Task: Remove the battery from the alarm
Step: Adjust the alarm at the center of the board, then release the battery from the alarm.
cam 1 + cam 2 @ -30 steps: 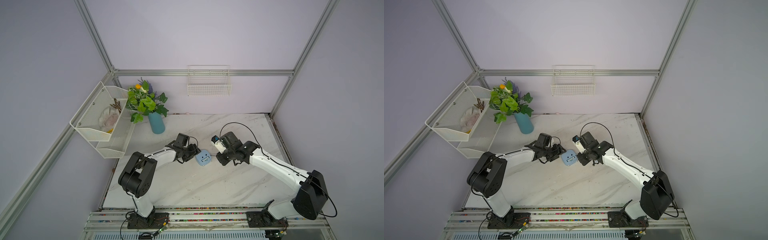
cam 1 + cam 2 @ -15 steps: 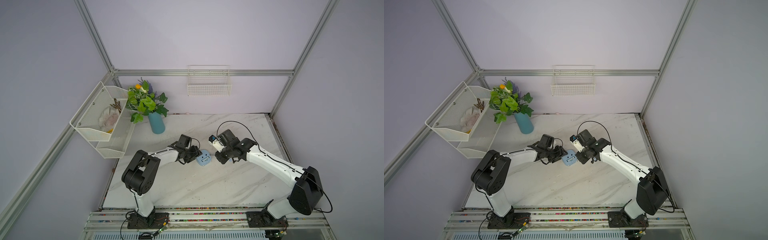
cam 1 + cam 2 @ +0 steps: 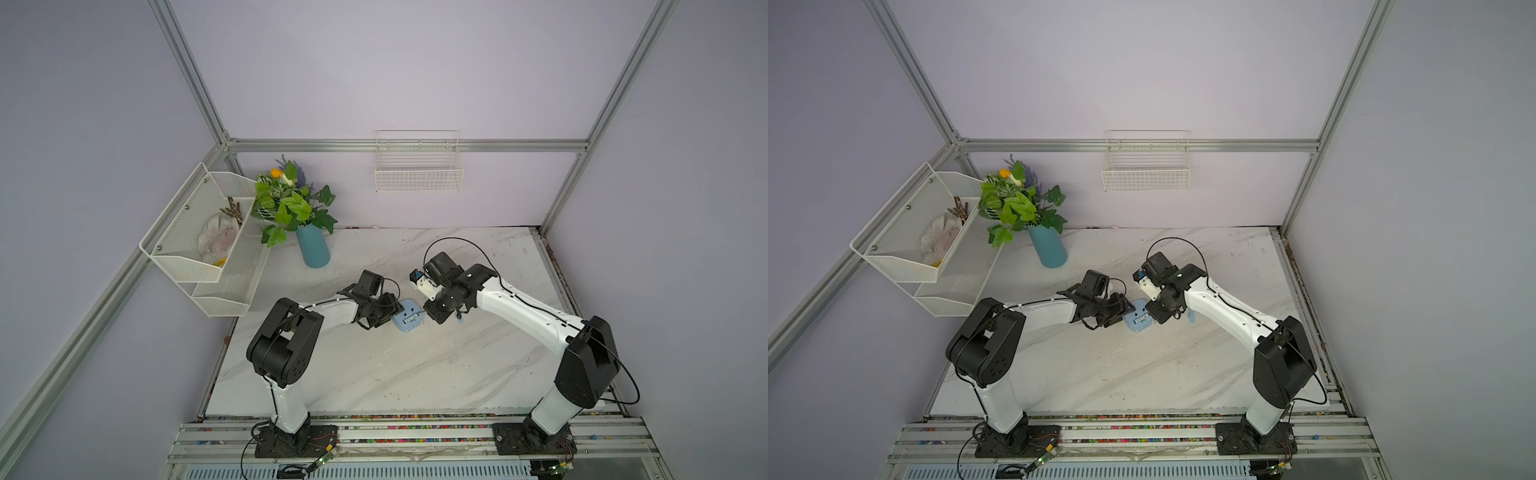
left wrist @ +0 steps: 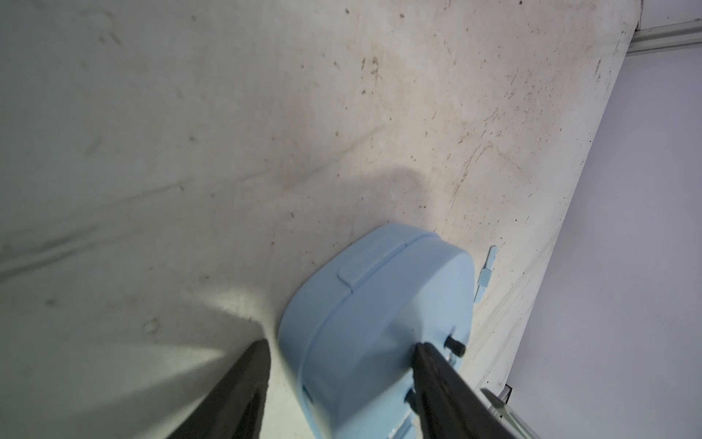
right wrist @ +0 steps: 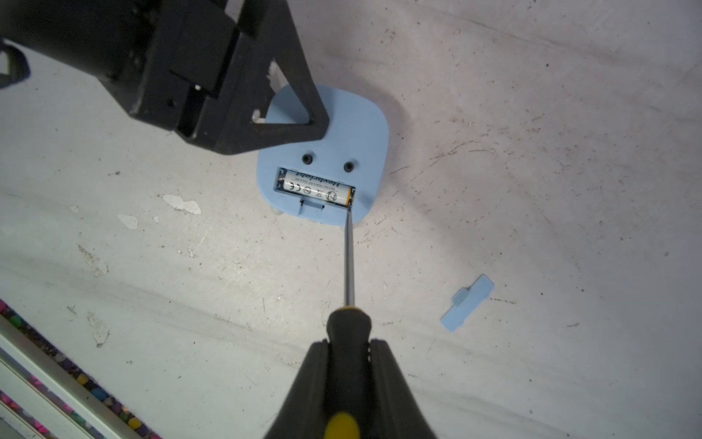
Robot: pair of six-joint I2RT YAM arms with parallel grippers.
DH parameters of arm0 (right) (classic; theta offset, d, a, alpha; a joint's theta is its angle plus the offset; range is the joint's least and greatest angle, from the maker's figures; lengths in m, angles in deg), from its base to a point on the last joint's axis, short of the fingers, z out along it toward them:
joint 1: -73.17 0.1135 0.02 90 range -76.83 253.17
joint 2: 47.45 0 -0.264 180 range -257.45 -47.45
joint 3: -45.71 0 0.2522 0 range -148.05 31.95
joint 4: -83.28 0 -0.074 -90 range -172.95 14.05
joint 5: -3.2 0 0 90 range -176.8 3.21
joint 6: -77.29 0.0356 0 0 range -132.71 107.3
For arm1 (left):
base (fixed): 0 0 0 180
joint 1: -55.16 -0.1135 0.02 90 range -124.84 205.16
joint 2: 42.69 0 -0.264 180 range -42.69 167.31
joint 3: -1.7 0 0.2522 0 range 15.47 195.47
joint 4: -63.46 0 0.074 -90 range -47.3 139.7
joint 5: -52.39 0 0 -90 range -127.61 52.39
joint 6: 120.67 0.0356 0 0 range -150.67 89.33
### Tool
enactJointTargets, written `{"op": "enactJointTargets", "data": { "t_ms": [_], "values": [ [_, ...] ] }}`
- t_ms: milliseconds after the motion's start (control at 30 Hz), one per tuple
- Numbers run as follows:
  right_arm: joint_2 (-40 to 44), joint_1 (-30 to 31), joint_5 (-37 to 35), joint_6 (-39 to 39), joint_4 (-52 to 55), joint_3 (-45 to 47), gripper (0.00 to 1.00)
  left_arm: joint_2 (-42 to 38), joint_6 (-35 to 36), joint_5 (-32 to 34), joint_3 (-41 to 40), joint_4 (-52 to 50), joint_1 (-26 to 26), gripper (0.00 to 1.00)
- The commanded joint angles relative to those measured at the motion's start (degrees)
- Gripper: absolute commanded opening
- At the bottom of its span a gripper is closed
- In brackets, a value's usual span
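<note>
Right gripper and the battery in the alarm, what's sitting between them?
Only the screwdriver: the right gripper clamps its black handle, and its metal shaft reaches the battery, seen in the right wrist view.

Only readable print is on the battery, seated in the back of the alarm clock. Brand word in black italics along its white body looks like "Heybright"; last letters are soft, so not 100% sure. Second row has a clear CE mark, then a few small round symbols, one maybe a crossed-out bin, too small to confirm. There's a thin line of fine print beside the brand, illegible. In both top views the print is just dark specks.
</note>
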State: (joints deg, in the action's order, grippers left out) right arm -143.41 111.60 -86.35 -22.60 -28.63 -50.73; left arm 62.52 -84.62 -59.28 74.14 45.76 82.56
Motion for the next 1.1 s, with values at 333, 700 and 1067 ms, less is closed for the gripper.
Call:
{"op": "enactJointTargets", "data": {
  "t_ms": [333, 700, 1067],
  "values": [
    [-3.0, 0.5, -0.6, 0.4, 4.8, -4.3, 0.00, 2.9, 1.0, -0.3, 4.7, -1.4, -0.2, 0.60],
    [-6.0, 0.7, -1.9, -0.6, 4.9, -7.3, 0.00, 3.4, 0.4, -0.6, 4.8, -0.4, -0.2, 0.59],
    [-7.1, 0.8, -4.2, -0.5, 6.1, -8.7, 0.00, 3.7, 0.3, -0.7, 5.0, -0.3, -0.2, 0.58]
  ]
}}
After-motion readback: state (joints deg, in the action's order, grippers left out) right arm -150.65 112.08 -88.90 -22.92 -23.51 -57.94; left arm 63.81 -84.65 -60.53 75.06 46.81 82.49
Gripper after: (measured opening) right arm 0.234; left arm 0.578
